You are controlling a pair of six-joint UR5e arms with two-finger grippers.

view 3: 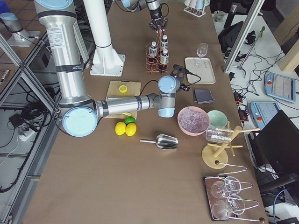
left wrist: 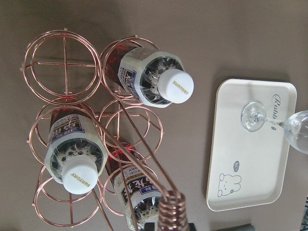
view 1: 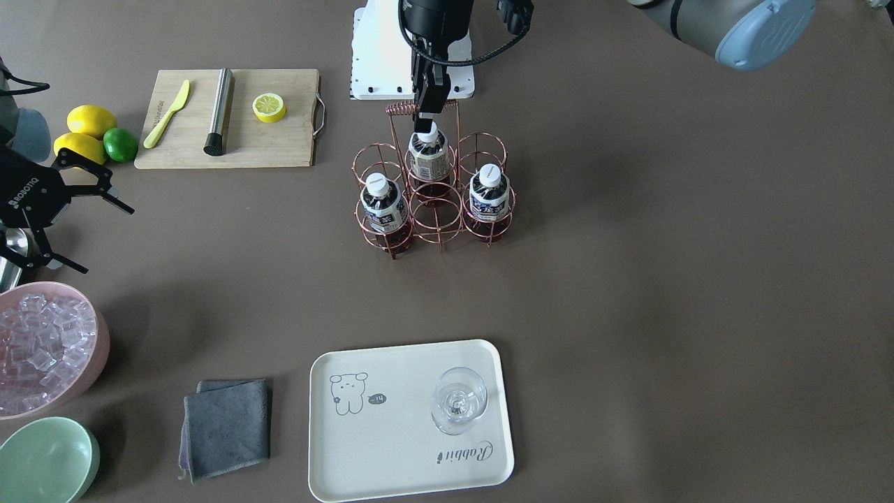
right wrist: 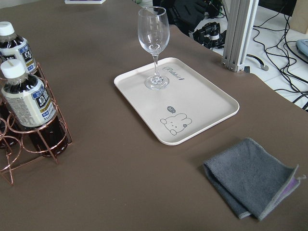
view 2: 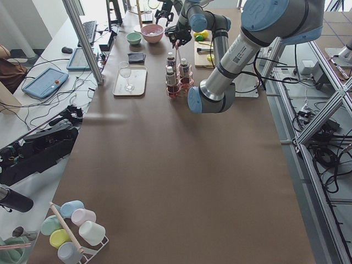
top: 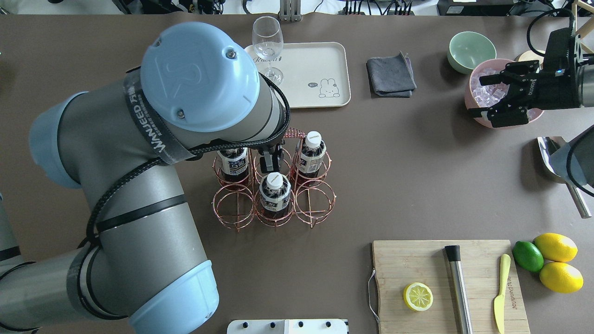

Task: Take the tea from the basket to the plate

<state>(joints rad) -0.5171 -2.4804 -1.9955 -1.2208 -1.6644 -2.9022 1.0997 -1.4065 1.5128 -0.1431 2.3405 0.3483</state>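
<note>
Three tea bottles stand in a copper wire basket (view 1: 436,218) at mid-table. My left gripper (view 1: 427,124) hangs straight above the bottle nearest my base (view 1: 427,159), its fingertips close over the white cap; its jaws are closed on the cap and hold it. The same bottle shows in the overhead view (top: 274,195) and, half hidden by the basket handle, in the left wrist view (left wrist: 137,192). The cream plate (view 1: 391,447) lies beyond the basket with a wine glass (view 1: 457,402) standing on it. My right gripper (view 1: 108,239) is open and empty, over by the ice bowl.
A pink bowl of ice (view 1: 42,349), a green bowl (view 1: 42,461) and a grey cloth (view 1: 227,426) lie on my right, near the plate. A wooden board (view 1: 230,140) holds a lemon half, a knife and a metal muddler. Lemons and a lime (view 1: 120,144) lie beside it.
</note>
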